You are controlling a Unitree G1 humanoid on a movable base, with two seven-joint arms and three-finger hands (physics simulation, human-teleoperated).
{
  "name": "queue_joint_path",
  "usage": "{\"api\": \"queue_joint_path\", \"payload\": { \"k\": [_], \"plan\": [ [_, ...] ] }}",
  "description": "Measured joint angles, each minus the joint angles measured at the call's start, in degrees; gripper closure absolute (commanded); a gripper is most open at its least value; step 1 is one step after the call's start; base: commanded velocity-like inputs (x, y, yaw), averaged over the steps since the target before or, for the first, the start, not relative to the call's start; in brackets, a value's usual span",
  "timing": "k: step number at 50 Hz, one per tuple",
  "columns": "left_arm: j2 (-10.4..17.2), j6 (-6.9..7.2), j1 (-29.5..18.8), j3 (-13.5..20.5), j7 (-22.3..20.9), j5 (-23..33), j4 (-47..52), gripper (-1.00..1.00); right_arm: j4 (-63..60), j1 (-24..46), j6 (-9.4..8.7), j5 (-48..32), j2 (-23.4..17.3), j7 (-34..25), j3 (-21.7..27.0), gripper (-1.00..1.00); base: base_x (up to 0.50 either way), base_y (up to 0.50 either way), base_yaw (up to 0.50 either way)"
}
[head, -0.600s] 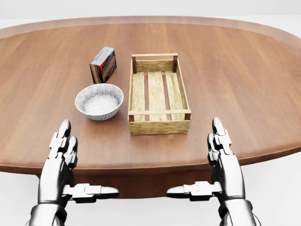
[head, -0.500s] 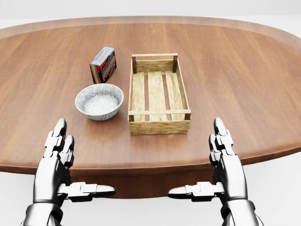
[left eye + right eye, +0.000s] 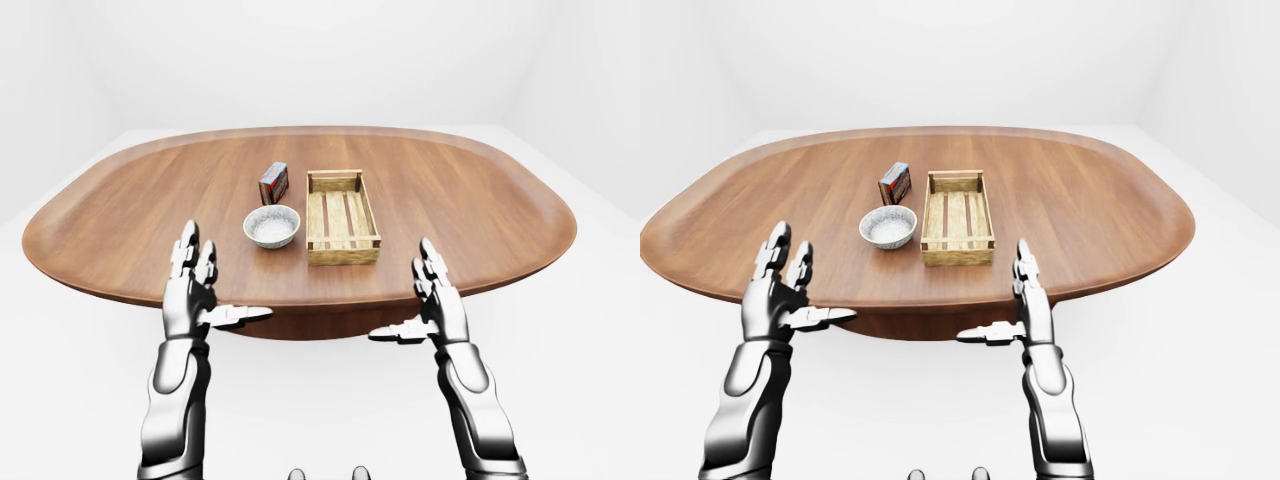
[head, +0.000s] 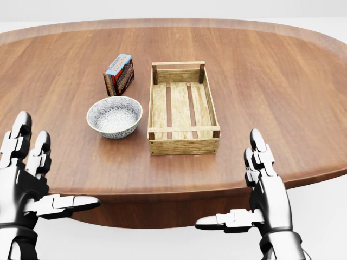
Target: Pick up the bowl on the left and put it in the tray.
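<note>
White walls surround an oval wooden table (image 3: 480,200) bearing bowl (image 4: 114,116) and tray (image 4: 181,105); both hands spread, empty.

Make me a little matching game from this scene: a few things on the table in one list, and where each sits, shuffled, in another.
Head view.
Things:
1. bowl
2. tray
3. small box
4. right hand

Places:
A. above the bowl, left of the tray
B. bottom right, at the table edge, fingers open
C. right of the bowl, empty
D. left of the tray

Pairs: 1-D, 2-C, 3-A, 4-B
</note>
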State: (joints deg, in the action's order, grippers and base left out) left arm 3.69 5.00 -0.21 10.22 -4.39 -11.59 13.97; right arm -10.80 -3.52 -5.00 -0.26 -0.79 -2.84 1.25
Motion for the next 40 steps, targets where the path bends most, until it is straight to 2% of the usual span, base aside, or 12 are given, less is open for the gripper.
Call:
{"api": "queue_joint_path", "payload": {
  "k": [26,36,40],
  "plan": [
    [4.41,0.00,-2.63,8.98,1.25,-8.52,4.55,-1.00,-26.65,-8.44,0.00,-3.35,0.23,-0.48,-3.44,-1.00,0.00,0.00,0.00],
    [5.56,0.00,-2.80,11.43,2.03,-11.22,6.93,-1.00,-31.86,-10.01,0.00,-4.82,-0.05,-0.32,-4.89,-1.00,0.00,0.00,0.00],
    [5.67,0.00,-2.80,11.81,2.15,-11.81,7.53,-1.00,-32.82,-10.30,0.00,-5.32,-0.21,-0.35,-5.15,-1.00,0.00,0.36,0.00]
  ]
}}
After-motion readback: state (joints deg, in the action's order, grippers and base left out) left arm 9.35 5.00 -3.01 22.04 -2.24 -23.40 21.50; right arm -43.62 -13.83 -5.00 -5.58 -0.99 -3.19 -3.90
